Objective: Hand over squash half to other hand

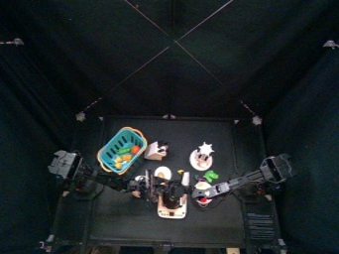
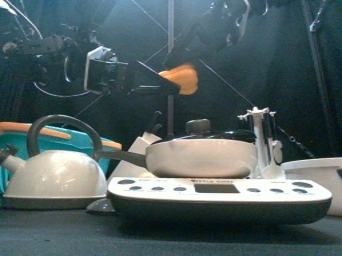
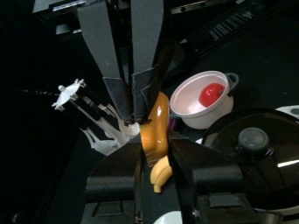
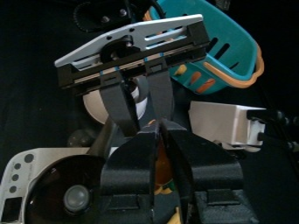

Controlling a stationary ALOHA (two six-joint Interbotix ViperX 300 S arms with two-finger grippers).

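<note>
Both grippers, left and right, pinch the orange plastic squash half midair; plenty of room above the toy stove.

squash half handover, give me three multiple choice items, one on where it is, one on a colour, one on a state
1. Where is the squash half?
A. in the teal basket
B. held in the air between both grippers
C. on the toy stove

2. What colour is the ball in the white cup?
A. red
B. green
C. blue

3. How is the pot on the toy stove?
A. lid on
B. lid off
C. tipped over

Answers: B, the front view shows it above the table between the arms; A, the left wrist view shows red; A, its knobbed lid sits in place.
</note>
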